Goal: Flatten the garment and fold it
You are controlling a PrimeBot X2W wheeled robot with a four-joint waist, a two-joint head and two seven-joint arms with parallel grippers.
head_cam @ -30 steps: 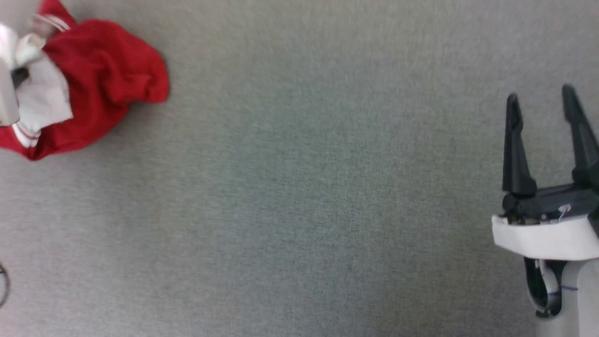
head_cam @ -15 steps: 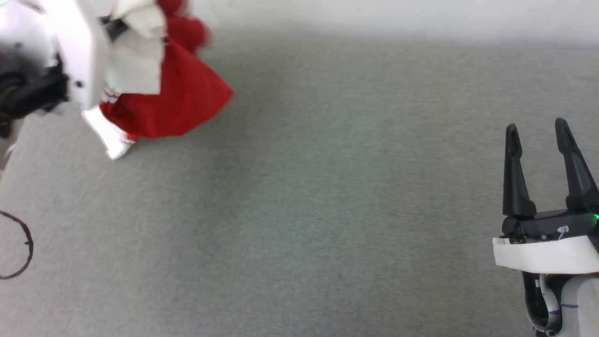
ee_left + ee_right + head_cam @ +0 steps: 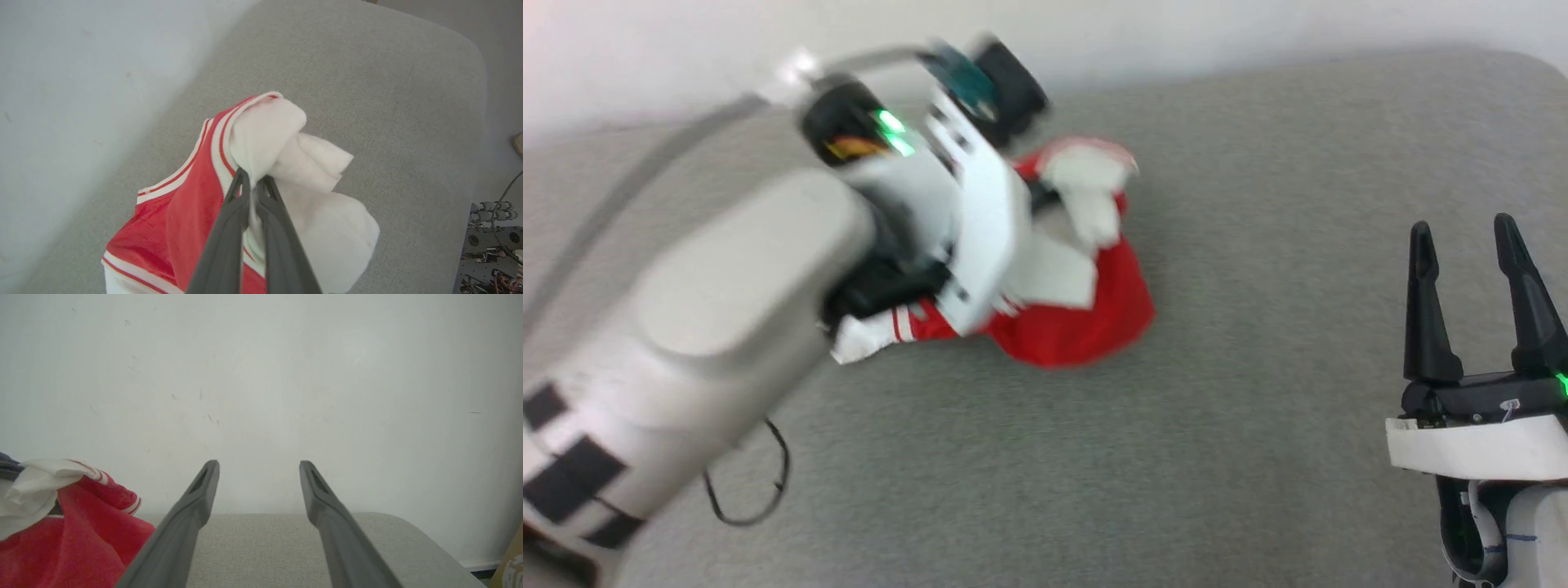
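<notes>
- The grey fabric-covered surface (image 3: 1258, 392) takes up most of the head view. It has a rounded far corner and meets a pale wall (image 3: 261, 375) at its far edge.
- The left arm (image 3: 711, 327) is pale and blurred. It reaches from the lower left of the head view up toward the middle of the surface.
- The garment (image 3: 1086, 327) is a bunched heap of red cloth and white sleeve, left of centre on the surface and near its far edge, at the end of the left arm. The blur hides whether its lower folds rest on the surface.
- In the left wrist view the red body with striped trim (image 3: 179, 220) hangs to the left of the fingers. The white sleeve (image 3: 286, 139) bulges above and to the right of their tips.
- The right gripper (image 3: 1462, 233) stands at the lower right of the head view with its fingers spread wide and nothing between them. It is well apart from the garment.
- In the right wrist view the red cloth (image 3: 81, 539) lies off to the left of the right gripper's left finger (image 3: 184, 522).
- The left gripper (image 3: 254, 179) has its fingers pressed together on a fold of white sleeve right at the striped seam, and cloth wraps both sides of the tips.
- A thin dark cable loop (image 3: 768, 498) hangs from the left arm.
</notes>
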